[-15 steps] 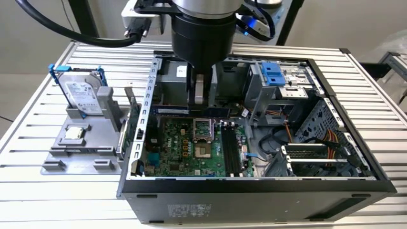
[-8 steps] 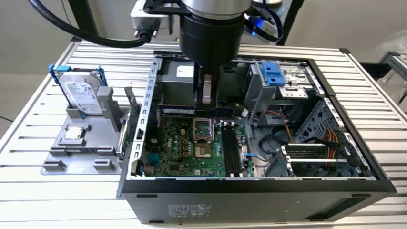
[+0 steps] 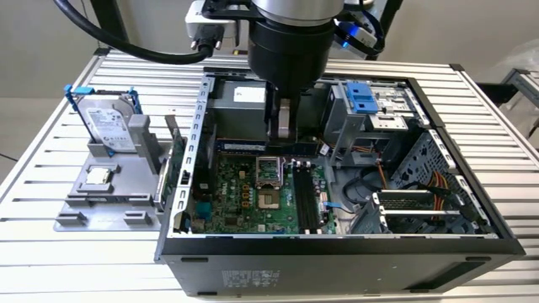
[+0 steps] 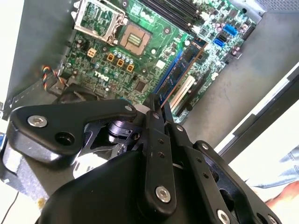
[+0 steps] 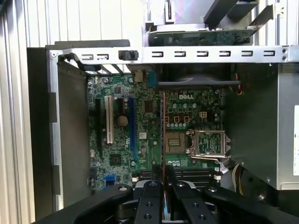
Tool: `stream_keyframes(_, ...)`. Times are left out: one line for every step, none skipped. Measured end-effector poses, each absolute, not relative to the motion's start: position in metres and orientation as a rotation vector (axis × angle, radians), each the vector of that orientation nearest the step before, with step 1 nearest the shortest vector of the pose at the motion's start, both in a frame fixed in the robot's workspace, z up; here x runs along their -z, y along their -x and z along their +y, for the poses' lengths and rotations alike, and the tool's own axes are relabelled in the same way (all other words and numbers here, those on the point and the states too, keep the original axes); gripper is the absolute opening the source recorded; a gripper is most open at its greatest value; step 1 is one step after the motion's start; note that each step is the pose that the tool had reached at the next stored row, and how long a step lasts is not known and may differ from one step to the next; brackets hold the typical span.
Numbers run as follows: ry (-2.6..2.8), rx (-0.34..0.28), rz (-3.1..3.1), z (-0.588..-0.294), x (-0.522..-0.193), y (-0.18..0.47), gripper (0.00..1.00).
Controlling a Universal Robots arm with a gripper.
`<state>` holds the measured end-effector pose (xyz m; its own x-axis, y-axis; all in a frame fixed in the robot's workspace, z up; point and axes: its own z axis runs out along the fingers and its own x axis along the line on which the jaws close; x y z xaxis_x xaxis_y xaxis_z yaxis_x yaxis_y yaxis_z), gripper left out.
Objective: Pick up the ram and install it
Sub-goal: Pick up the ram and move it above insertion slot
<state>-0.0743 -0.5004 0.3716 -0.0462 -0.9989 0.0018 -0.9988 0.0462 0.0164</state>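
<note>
The ram (image 3: 267, 146) hangs edge-down over the motherboard (image 3: 240, 199), beside the bare processor socket (image 3: 267, 170), inside the open computer case (image 3: 337, 259) on the counter (image 3: 76, 265). The fingers (image 3: 286, 120) are clamped on its upper edge.

Green motherboard (image 3: 252, 196), black slots (image 3: 307, 202); dark blue ram (image 3: 244, 146); black gripper (image 5: 163, 179); silver hard drive (image 3: 110, 126) in a blue bracket (image 3: 80, 91); pale silver ribbed surface (image 3: 50, 170); dark grey case (image 3: 337, 265).
</note>
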Motion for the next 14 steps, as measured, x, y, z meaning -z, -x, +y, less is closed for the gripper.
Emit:
stream_keyframes(-2.161,0.017,-2.263,-0.500,-0.372,0.073,0.00)
stream_keyframes(-2.161,0.017,-2.263,-0.500,-0.372,0.072,0.00)
stream_keyframes(-2.161,0.017,-2.263,-0.500,-0.372,0.071,0.00)
stream_keyframes(-2.161,0.017,-2.263,-0.500,-0.372,0.069,0.00)
stream_keyframes(-2.161,0.017,-2.263,-0.500,-0.372,0.068,0.00)
stream_keyframes(-2.161,0.017,-2.263,-0.500,-0.372,0.067,0.00)
stream_keyframes(-2.161,0.017,-2.263,-0.500,-0.372,0.066,0.00)
stream_keyframes(-2.161,0.017,-2.263,-0.500,-0.372,0.064,0.00)
stream_keyframes(-2.161,0.017,-2.263,-0.500,-0.372,0.063,0.00)
stream_keyframes(-2.161,0.017,-2.263,-0.500,-0.372,0.061,0.00)
stream_keyframes(-2.160,0.017,-2.263,-0.500,-0.372,0.060,0.00)
stream_keyframes(-2.160,0.017,-2.263,-0.500,-0.372,0.058,0.00)
stream_keyframes(-2.160,0.017,-2.263,-0.500,-0.372,0.057,0.00)
stream_keyframes(-2.160,0.017,-2.264,-0.500,-0.372,0.055,0.00)
